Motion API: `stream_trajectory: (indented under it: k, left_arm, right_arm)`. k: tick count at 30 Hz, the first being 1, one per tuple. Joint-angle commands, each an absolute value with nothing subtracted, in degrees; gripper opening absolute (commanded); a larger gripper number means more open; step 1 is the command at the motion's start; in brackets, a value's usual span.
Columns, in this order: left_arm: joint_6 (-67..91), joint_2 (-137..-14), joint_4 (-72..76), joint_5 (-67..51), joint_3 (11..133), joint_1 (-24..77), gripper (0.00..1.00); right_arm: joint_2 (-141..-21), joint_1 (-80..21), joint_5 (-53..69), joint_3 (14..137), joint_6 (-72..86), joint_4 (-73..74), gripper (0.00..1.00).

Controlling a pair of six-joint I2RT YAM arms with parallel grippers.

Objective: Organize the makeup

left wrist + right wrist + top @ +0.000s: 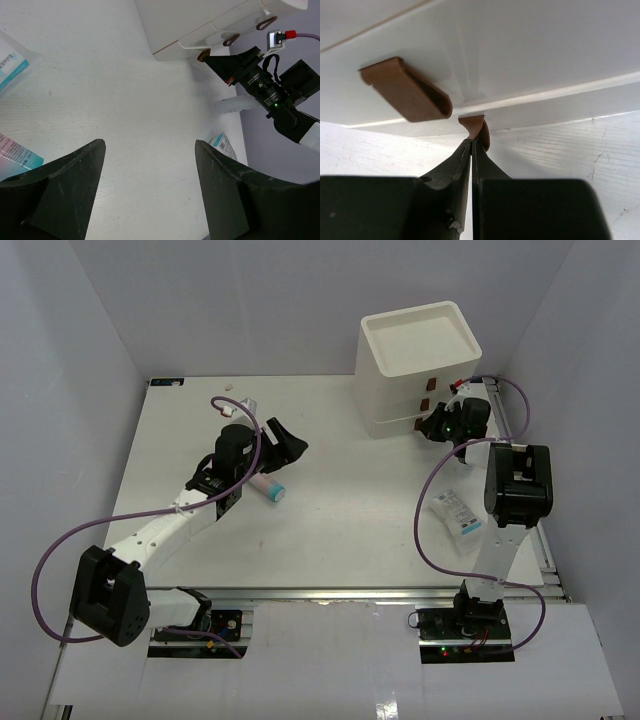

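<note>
Two end effectors show in the top external view. The left end effector (287, 443) hangs over the table (340, 530) with its fingers spread and nothing between them. The pink tube with teal cap (268, 487) lies just below it, beside the wrist. The right end effector (428, 426) sits against the front of the white three-drawer box (415, 355), at the lowest drawer. A blue-and-white printed packet (458, 512) lies on the table well to the near side of this end effector, close to its arm.

In the left wrist view the two dark fingers (65, 190) stand wide apart over bare table. The pink tube pokes in just left of the left finger, and a second printed packet (10, 60) lies farther ahead on the left. Ahead and to the right, the right end effector's tip meets the lowest brown handle (202, 55) of the box.

In the right wrist view the fingers are pressed together, pinching the lowest brown handle between their tips. Another brown handle (407, 92) sits above and to the left, untouched
</note>
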State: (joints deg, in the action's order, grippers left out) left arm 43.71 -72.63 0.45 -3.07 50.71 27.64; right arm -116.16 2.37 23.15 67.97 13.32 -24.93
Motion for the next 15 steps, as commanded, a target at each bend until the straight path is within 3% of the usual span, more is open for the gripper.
stream_trajectory:
  k: [1,15]
  left_arm:
    - [44.11,-70.24,1.86,-3.78,50.24,27.77,0.83]
    - [44.53,-69.1,4.7,-4.73,47.6,27.77,0.83]
  right_arm:
    - [-111.68,2.2,26.85,64.86,13.08,-25.5,0.08]
    - [-102.28,2.37,28.4,54.38,8.86,-21.37,0.08]
